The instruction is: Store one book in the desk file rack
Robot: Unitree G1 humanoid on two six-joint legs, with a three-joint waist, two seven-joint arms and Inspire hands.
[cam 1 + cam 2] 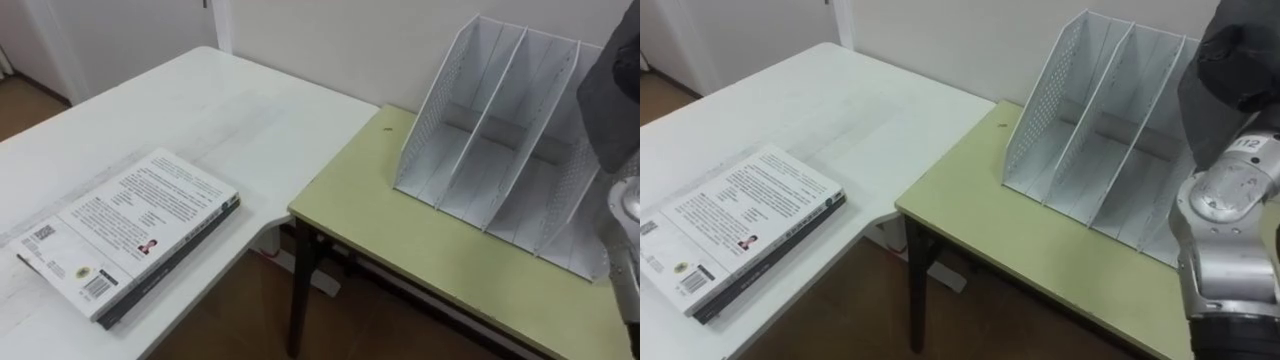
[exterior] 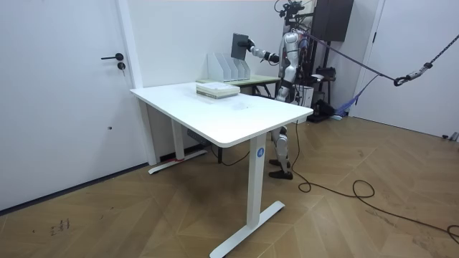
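Room view: right robot hand (image 2: pixel 251 49) raised, gripping book (image 2: pixel 239 46) above rack (image 2: pixel 228 68).

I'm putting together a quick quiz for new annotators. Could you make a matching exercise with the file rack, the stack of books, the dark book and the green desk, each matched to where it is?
Things:
1. file rack
2. stack of books
3. dark book
4. green desk

Places:
a. raised in the air above the rack
b. lying flat on the white table
c. standing beside the white table, by the wall
d. standing empty on the green desk

Pairs: 1-d, 2-b, 3-a, 4-c
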